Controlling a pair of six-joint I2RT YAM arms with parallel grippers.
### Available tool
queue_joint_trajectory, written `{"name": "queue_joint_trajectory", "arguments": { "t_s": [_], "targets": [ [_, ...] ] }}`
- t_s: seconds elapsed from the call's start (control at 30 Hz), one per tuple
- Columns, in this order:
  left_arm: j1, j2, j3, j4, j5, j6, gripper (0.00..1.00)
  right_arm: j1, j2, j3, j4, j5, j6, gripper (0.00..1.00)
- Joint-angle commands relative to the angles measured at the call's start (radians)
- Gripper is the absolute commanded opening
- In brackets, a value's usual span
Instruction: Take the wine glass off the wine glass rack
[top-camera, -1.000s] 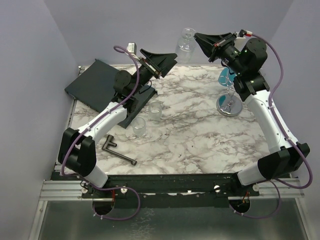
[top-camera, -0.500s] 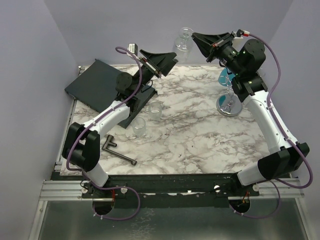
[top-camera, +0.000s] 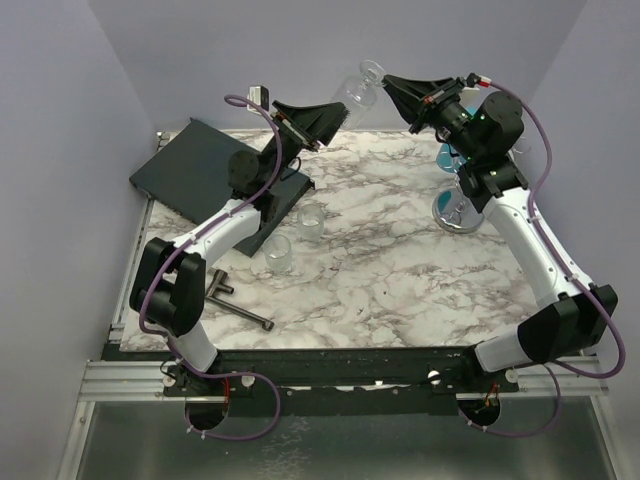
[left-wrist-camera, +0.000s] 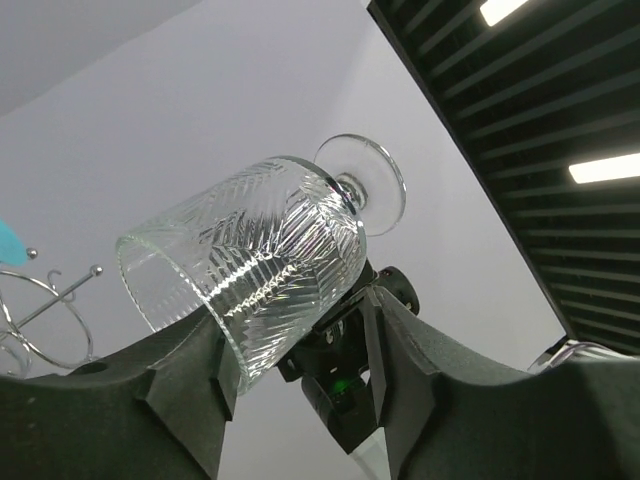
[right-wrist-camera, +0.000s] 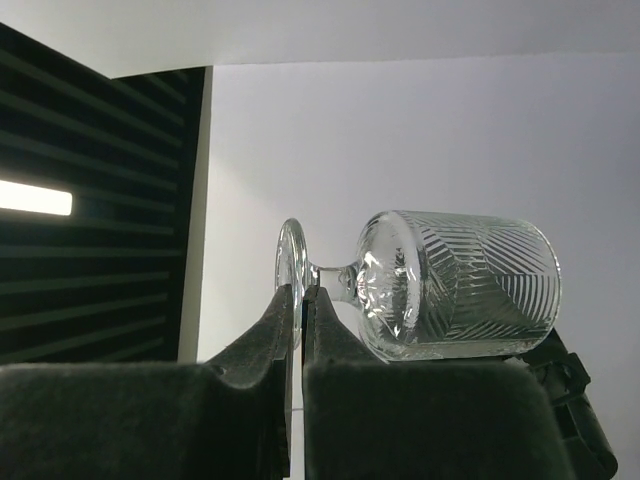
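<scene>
The wine glass (top-camera: 357, 88), clear with a cut herringbone pattern, hangs on its side high above the table's back edge. My right gripper (top-camera: 386, 80) is shut on the thin disc of its foot (right-wrist-camera: 291, 262), with the bowl (right-wrist-camera: 460, 285) pointing away. My left gripper (top-camera: 335, 112) has come up from below, and the bowl (left-wrist-camera: 260, 250) dips between its two fingers. Whether they press on it does not show. The chrome wine glass rack (top-camera: 455, 212) stands on the table at the right, apart from the glass; its wire arms (left-wrist-camera: 40, 310) show in the left wrist view.
A blue glass (top-camera: 447, 152) hangs on the rack. Two small clear glasses (top-camera: 312, 222) (top-camera: 278, 252) stand left of centre beside a black stand (top-camera: 275, 200). A dark board (top-camera: 195, 165) lies at the back left. A metal tool (top-camera: 238, 300) lies near the front left.
The right gripper held the glass nearly in place. The left gripper rose to meet it, and its jaws narrowed around the bowl.
</scene>
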Motion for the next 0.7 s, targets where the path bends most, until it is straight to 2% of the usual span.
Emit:
{"name": "queue_joint_trajectory", "arguments": {
  "t_s": [0.0,0.2,0.27,0.37,0.43,0.57,0.67],
  "targets": [
    [0.001,-0.040,0.058,0.128,0.026,-0.018,0.50,0.007,-0.047,-0.050,-0.013,-0.012,-0.036,0.01],
    [0.005,-0.074,0.062,0.052,0.044,0.030,0.21,0.000,-0.074,-0.085,-0.079,0.012,-0.113,0.00],
    [0.007,-0.091,0.061,-0.003,0.054,0.061,0.11,-0.006,-0.091,-0.084,-0.141,0.045,-0.168,0.01],
    [0.008,-0.122,0.070,-0.118,0.068,0.130,0.00,-0.008,-0.112,-0.061,-0.265,0.111,-0.280,0.01],
    [0.009,-0.143,0.083,-0.226,0.074,0.187,0.00,-0.008,-0.123,-0.038,-0.335,0.162,-0.354,0.12],
    [0.009,-0.167,0.161,-0.535,0.076,0.354,0.00,-0.008,-0.140,0.040,-0.486,0.275,-0.517,0.57],
    [0.009,-0.139,0.292,-0.836,0.047,0.499,0.00,-0.008,-0.169,0.093,-0.574,0.364,-0.634,0.76]
  ]
}}
